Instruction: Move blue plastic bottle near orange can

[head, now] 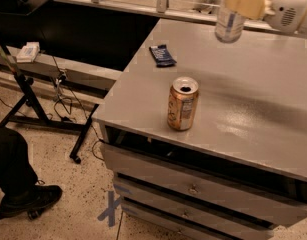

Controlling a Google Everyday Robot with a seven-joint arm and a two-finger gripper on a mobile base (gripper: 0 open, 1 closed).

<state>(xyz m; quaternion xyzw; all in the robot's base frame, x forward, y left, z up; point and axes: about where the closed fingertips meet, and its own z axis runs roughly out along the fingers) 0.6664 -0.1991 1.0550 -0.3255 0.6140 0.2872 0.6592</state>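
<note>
The cream fingers are clamped on the upper part of the bottle, its cap cut off by the top edge. The gripper is at the upper right, over the far side of the counter, with the bottle hanging upright under it. The can stands near the front edge, well apart from the bottle. A dark blue wrapper lies flat near the left edge.

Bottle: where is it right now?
Top right of the camera view, the bottle is gripped by the claw over the far side of the table, beyond and right of the can.
</note>
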